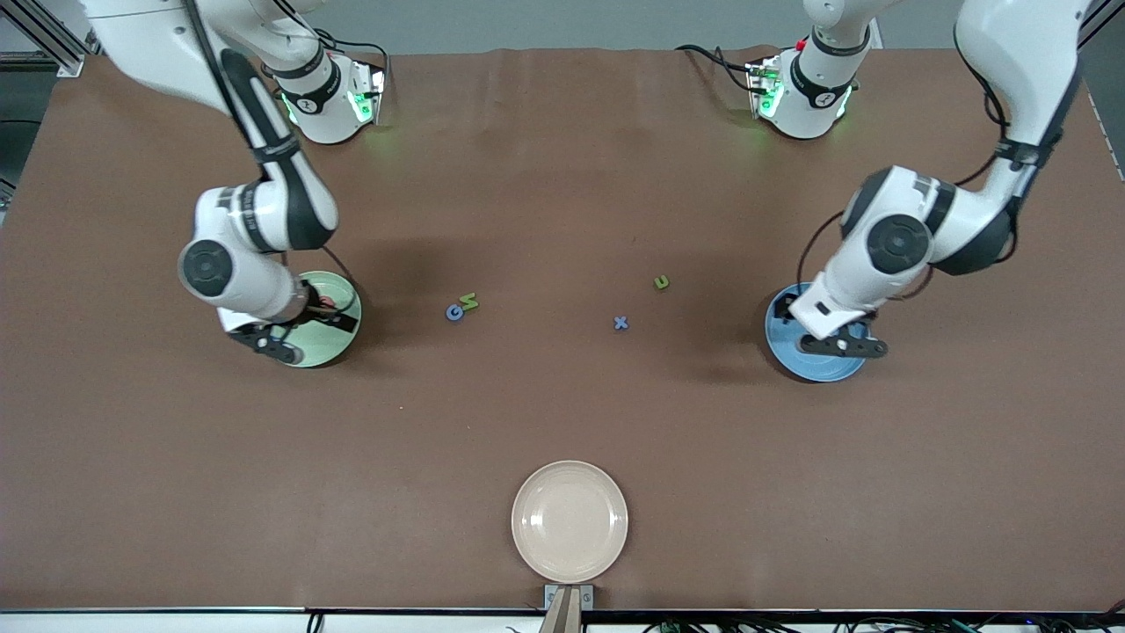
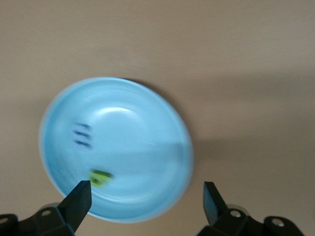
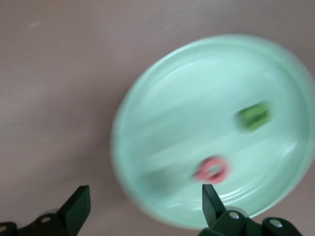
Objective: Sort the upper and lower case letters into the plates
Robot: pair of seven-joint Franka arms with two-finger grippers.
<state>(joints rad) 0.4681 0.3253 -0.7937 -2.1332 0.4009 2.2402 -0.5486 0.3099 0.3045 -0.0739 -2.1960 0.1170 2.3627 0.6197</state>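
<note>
Overhead, the brown desk (image 1: 562,413) runs wide under both arm bases, grey floor above it. Right gripper (image 1: 279,341) hangs over the pale green plate (image 1: 338,343) toward the right arm's end; left gripper (image 1: 844,345) hangs over the blue plate (image 1: 809,365) toward the left arm's end. Between the plates lie blue G (image 1: 454,312) touching green N (image 1: 468,302), blue x (image 1: 621,323), and a small green letter (image 1: 662,282). The cream plate (image 1: 569,520) sits nearest the front camera.

Left wrist view: jaws wide, holding nothing, over the blue plate (image 2: 147,113), which holds a dark blue letter (image 2: 81,135) and a small green one (image 2: 100,177), both blurred.

Right wrist view: jaws wide, empty, over the pale green plate (image 3: 162,123) holding pink Q (image 3: 212,169) and a green letter (image 3: 255,115).
</note>
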